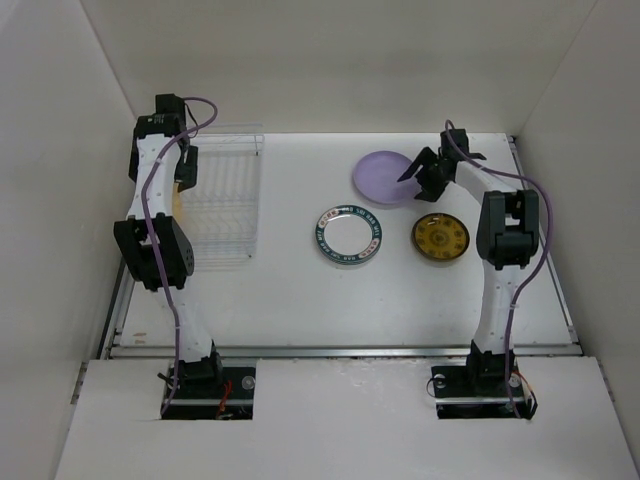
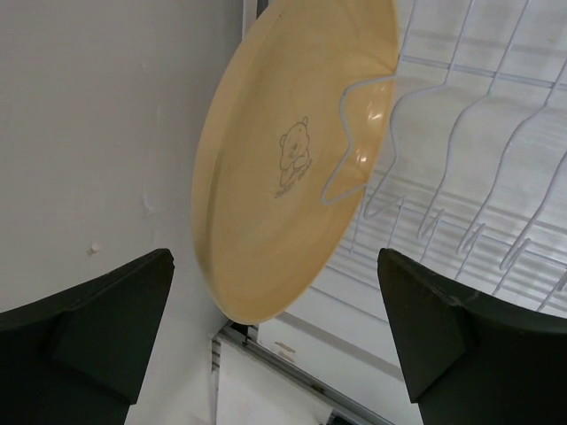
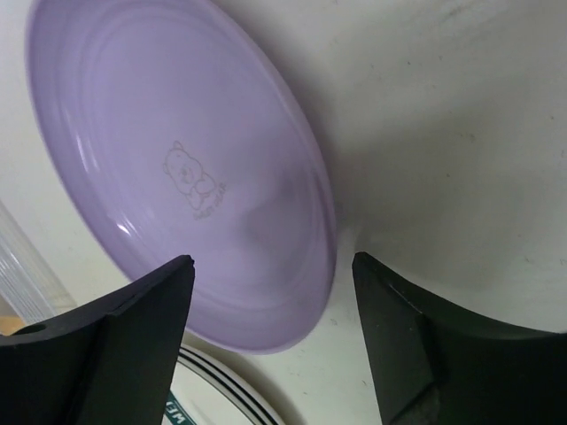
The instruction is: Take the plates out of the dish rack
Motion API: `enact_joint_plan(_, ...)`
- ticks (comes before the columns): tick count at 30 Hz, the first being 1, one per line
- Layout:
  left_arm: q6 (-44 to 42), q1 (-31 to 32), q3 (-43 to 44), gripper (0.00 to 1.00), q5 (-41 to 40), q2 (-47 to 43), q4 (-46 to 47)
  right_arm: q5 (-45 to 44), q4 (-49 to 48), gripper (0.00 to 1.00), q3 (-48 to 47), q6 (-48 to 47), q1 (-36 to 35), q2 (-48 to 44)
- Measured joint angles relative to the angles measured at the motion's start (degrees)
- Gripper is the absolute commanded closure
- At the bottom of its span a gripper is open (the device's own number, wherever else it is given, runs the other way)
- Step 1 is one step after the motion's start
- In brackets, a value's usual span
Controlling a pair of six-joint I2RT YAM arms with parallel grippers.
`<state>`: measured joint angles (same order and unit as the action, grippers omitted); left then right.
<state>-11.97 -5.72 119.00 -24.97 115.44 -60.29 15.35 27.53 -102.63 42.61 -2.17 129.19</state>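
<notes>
The left pincer (image 2: 275,257) hangs over the left end of the dish rack (image 1: 225,200), its two fingers spread as wide as they go and closed on nothing. In the left wrist view a tan plate (image 2: 283,159) with a small bear drawn on it stands on edge in the rack, tilted against a wire prong. Its lower rim lies just ahead of the gap between the fingers, nearer the left finger, and touches neither.

The right pincer (image 3: 272,259) hovers at the far right of the surface (image 1: 300,310), over the right edge of a purple plate (image 1: 378,175). That plate lies flat on the surface, face up, with the same bear mark at its centre. The fingers stand well apart and grip nothing. Seen from the right wrist, the plate's near rim shows in the gap between them.

Nearer the arms, a white plate with a teal patterned rim (image 1: 348,238) lies flat mid-surface. A mustard-yellow plate (image 1: 440,238) lies flat to its right. Both are apart from each other and from the purple plate.
</notes>
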Motion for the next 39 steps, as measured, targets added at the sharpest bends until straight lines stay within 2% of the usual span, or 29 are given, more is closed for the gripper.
enact_joint_plan(6, -0.2, 0.0, -0.1, 0.12, -1.6, 0.5, 1.2, -2.3, 1.9, 0.21, 3.9, -2.9, 0.0, -3.2)
enact_joint_plan(10, -0.6, -0.2, -0.5, 0.29, -3.3, 1.9, 2.1, -4.4, 3.5, 0.21, 4.9, -5.1, -0.2, -7.2)
enact_joint_plan(11, -0.7, -0.3, -0.6, 0.39, -3.6, 2.2, 2.4, -4.8, 3.7, 0.21, 5.0, -5.6, -0.2, -8.5)
enact_joint_plan(15, -1.3, -1.3, -1.3, 0.66, -5.4, 3.2, 3.4, -5.9, 3.8, 0.21, 5.2, -7.2, -0.3, -13.0)
enact_joint_plan(16, -1.4, -1.6, -1.4, 0.81, -5.7, 3.3, 3.5, -6.1, 3.8, 0.21, 5.2, -7.5, -0.5, -13.9)
enact_joint_plan(19, -1.7, -2.2, -1.6, 1.00, -6.0, 3.3, 3.6, -7.0, 4.0, 0.21, 5.2, -8.4, -1.0, -15.7)
enact_joint_plan(27, -2.5, -1.9, -2.2, 1.00, -5.7, 1.5, 3.3, -8.2, 6.2, 0.21, 6.2, -10.2, -3.3, -18.1)
enact_joint_plan(39, -4.6, -0.6, 3.0, 1.00, -6.4, -9.2, 2.1, -9.4, 7.3, 0.21, 6.5, -13.1, -7.1, -23.8)
